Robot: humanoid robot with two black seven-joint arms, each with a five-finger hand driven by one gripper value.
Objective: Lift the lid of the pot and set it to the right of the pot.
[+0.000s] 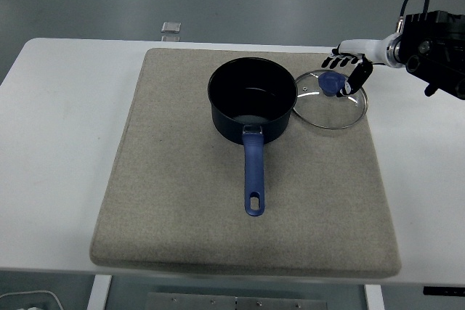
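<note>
A dark blue pot (252,99) stands open on the grey mat (174,201), its blue handle (253,172) pointing toward the near edge. The glass lid (327,112) with a blue knob (330,83) lies flat on the mat just right of the pot, its rim at or against the pot's side. My right hand (350,69) hovers at the knob's upper right with fingers spread; the knob shows free beside them. The left arm is out of view.
The mat covers most of the white table (58,143). A small pale square object (170,27) lies beyond the table's far edge. Bare table runs along the right of the mat, under my right forearm (429,49).
</note>
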